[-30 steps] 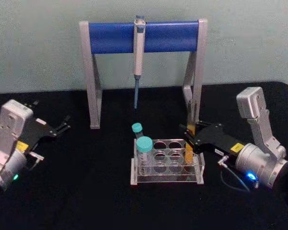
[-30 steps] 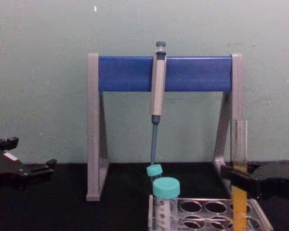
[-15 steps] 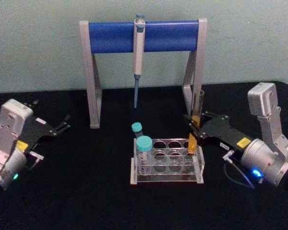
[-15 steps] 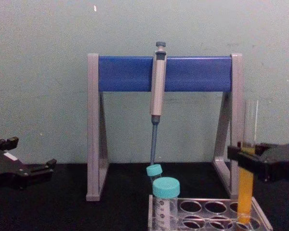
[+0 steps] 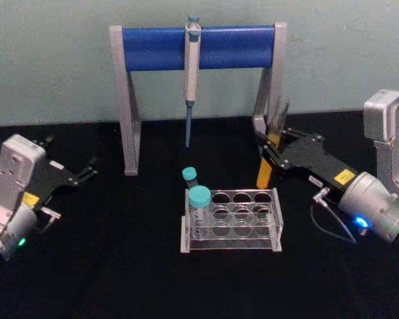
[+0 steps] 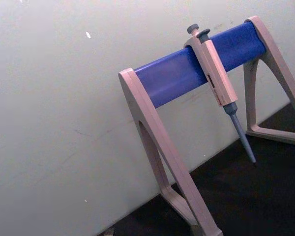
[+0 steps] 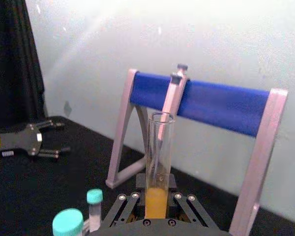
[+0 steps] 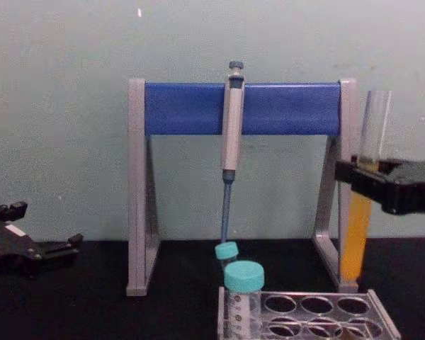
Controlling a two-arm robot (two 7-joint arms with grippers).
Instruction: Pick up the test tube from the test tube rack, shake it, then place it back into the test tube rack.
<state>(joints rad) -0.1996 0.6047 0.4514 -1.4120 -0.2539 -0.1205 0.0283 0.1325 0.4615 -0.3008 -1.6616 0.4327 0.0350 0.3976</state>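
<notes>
"Two teal-capped tubes (image 5: 199, 199) stand at the left end of the test tube rack (image 5: 230, 243) on the desk (image 5: 120, 279). Left claw (image 5: 76, 159)?"

"Spread open, idle at left. Farther right, the right claw (image 5: 268, 151) grips the test tube (image 5: 263, 174), upright, lifted clear above the rack's far right corner, before the pipette stand (image 5: 153, 48)."

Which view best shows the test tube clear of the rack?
Chest view: side-on, the test tube, in the right gripper, hangs higher than the rack. Head view foreshortens that; right wrist view hides its bottom. Left gripper parked left.
</notes>
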